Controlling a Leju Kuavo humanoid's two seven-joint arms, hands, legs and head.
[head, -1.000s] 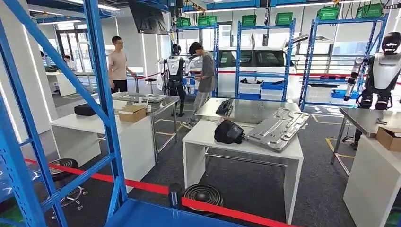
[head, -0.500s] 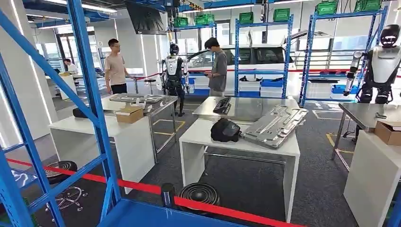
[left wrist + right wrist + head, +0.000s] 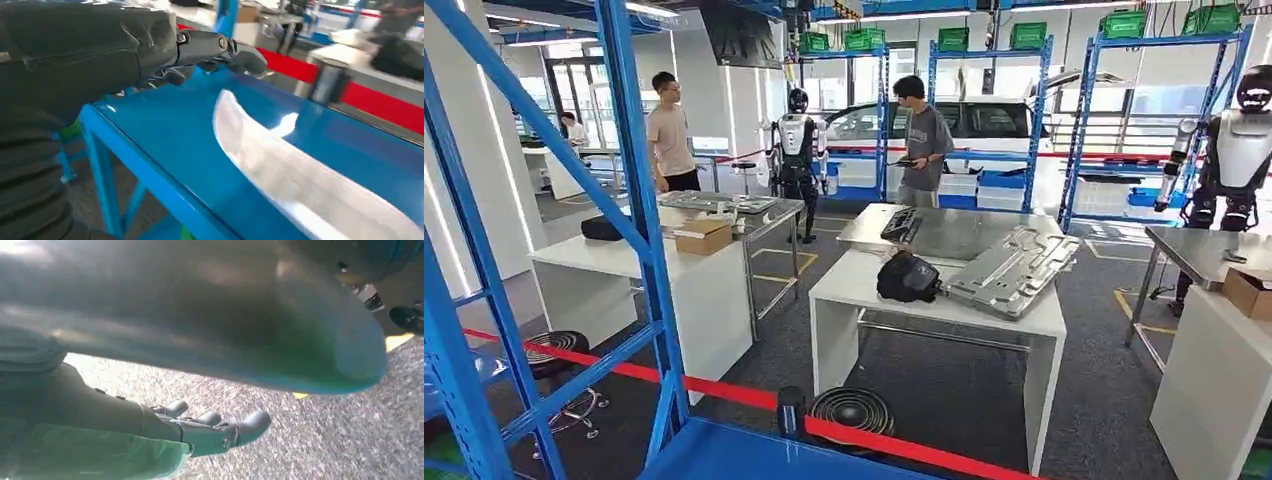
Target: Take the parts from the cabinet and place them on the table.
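Note:
In the left wrist view my left hand (image 3: 210,50) hovers over the blue cabinet shelf (image 3: 165,130), fingers stretched out and holding nothing. A long curved silver part (image 3: 300,185) lies on that shelf just beyond the fingertips, blurred. My right hand (image 3: 215,432) hangs over grey carpet with its fingers loosely extended and empty. In the head view the white table (image 3: 854,288) stands ahead, past the cabinet's blue frame (image 3: 639,200). It carries a black part (image 3: 907,278) and a large silver panel (image 3: 1012,268).
A red barrier tape (image 3: 724,395) with a black post (image 3: 790,412) runs between the cabinet and the table. A second white table (image 3: 624,265) with a cardboard box (image 3: 703,236) stands at the left. Two people (image 3: 921,140) and other robots (image 3: 796,150) stand farther back.
The head camera has swung slightly, shifting the whole scene. The person in grey has walked to the right behind the metal table. The parts on the white table lie as before.

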